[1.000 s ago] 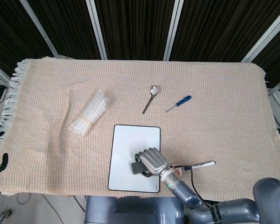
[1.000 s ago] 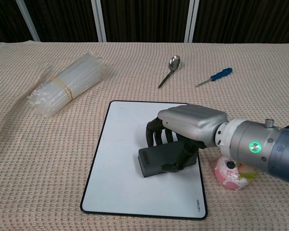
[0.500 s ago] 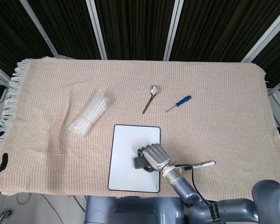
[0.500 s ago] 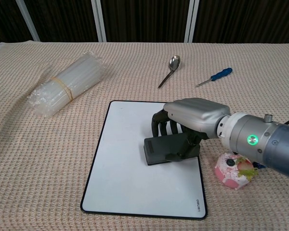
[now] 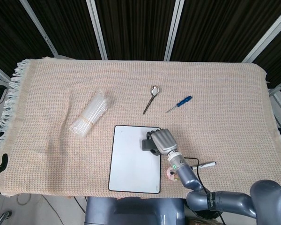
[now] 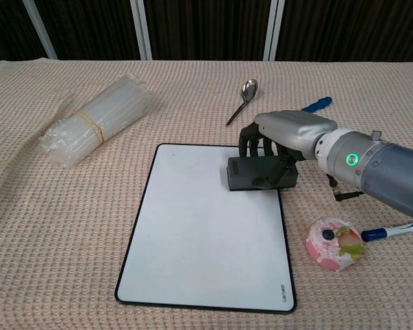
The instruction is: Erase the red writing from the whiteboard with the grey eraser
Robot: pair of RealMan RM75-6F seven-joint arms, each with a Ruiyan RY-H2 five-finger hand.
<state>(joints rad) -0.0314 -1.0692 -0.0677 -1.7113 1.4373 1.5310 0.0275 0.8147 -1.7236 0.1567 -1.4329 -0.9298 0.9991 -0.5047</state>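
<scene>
Since a second ago my right hand (image 6: 279, 141) has slid the dark grey block eraser (image 6: 260, 172) from the middle of the white, black-rimmed whiteboard (image 6: 193, 240) up to its far right corner. My fingers (image 6: 251, 141) curl over the top and pinch its sides. It looks light and stiff, with a soft felt base; I judge holding its long sides and pressing flat is best. No red writing shows on the board. My left hand is at the far left edge of my head view.
</scene>
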